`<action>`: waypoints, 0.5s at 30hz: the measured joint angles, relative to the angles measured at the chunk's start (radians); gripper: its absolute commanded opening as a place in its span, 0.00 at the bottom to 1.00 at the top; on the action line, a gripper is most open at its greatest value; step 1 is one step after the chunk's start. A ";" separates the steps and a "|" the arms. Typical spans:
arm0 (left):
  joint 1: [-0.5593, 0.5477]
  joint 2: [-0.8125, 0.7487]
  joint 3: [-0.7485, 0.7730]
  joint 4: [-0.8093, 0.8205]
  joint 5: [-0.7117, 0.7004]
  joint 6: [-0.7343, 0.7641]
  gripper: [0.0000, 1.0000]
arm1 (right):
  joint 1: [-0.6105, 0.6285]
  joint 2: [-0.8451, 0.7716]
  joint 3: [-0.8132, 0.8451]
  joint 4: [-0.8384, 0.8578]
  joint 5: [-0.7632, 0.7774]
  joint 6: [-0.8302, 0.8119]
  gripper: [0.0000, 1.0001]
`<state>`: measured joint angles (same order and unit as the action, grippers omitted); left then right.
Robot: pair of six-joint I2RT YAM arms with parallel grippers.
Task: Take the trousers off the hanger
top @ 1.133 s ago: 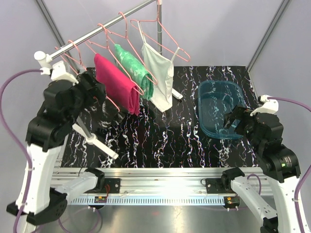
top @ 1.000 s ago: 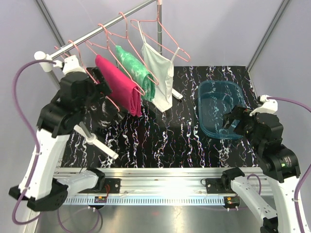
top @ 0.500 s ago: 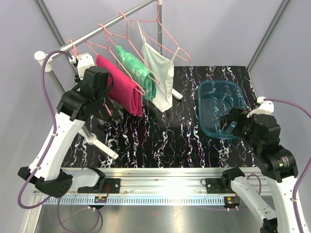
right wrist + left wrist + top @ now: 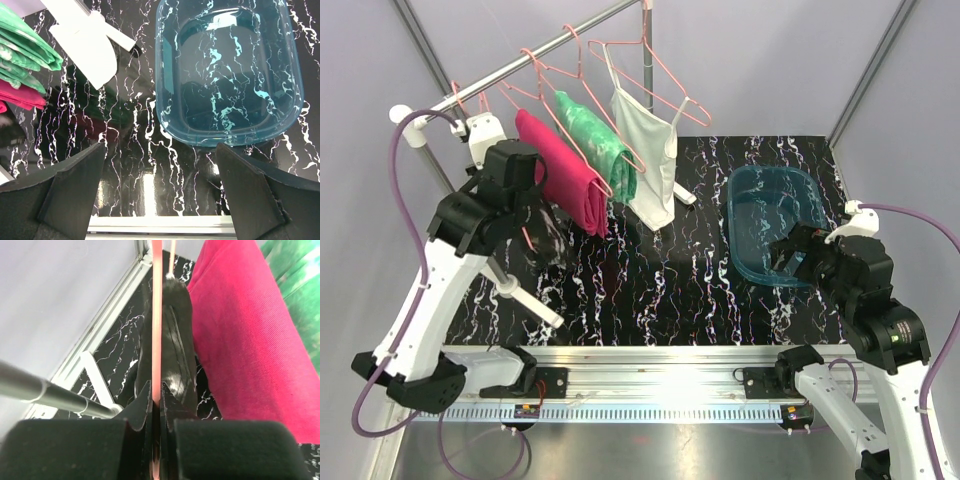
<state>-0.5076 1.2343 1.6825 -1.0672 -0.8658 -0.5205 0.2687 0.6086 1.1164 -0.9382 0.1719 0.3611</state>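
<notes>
Three trousers hang folded over pink hangers on the rail (image 4: 520, 65): magenta-pink trousers (image 4: 565, 178) (image 4: 240, 330), mottled green trousers (image 4: 595, 135) (image 4: 25, 50), and black trousers (image 4: 170, 345) on the leftmost hanger, mostly hidden behind my left arm in the top view. My left gripper (image 4: 525, 178) (image 4: 156, 400) is shut on the thin pink wire of that leftmost hanger (image 4: 156, 315), just above the black cloth and left of the pink trousers. My right gripper (image 4: 795, 255) (image 4: 160, 147) hangs open and holds nothing, near the front edge of the blue tub.
A clear blue tub (image 4: 735, 200) (image 4: 161, 75) sits on the black marbled table at the right. A white tank top (image 4: 650, 150) (image 4: 85, 42) hangs on the rightmost hanger. The rack's white foot (image 4: 525, 300) and grey leg (image 4: 45, 392) stand below my left arm.
My left arm moved a little at the leftmost hanger, and its jaws went from open to shut on the wire. The right arm barely shifted.
</notes>
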 measured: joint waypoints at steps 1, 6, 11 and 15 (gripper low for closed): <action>0.000 -0.013 0.000 0.001 0.004 0.000 0.00 | 0.000 0.000 0.000 0.000 -0.002 0.002 0.99; -0.009 -0.040 0.069 0.000 0.023 0.018 0.00 | 0.000 0.000 0.000 0.008 -0.022 0.011 0.99; -0.025 -0.047 0.158 0.029 0.032 0.053 0.00 | 0.000 -0.003 -0.001 0.011 -0.037 0.019 1.00; -0.032 -0.060 0.178 0.040 0.053 0.064 0.00 | 0.000 -0.006 -0.001 0.012 -0.043 0.025 1.00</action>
<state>-0.5400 1.1740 1.8606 -1.0275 -0.8127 -0.4561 0.2687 0.6025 1.1152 -0.9264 0.1284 0.3862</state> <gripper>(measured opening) 0.028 0.993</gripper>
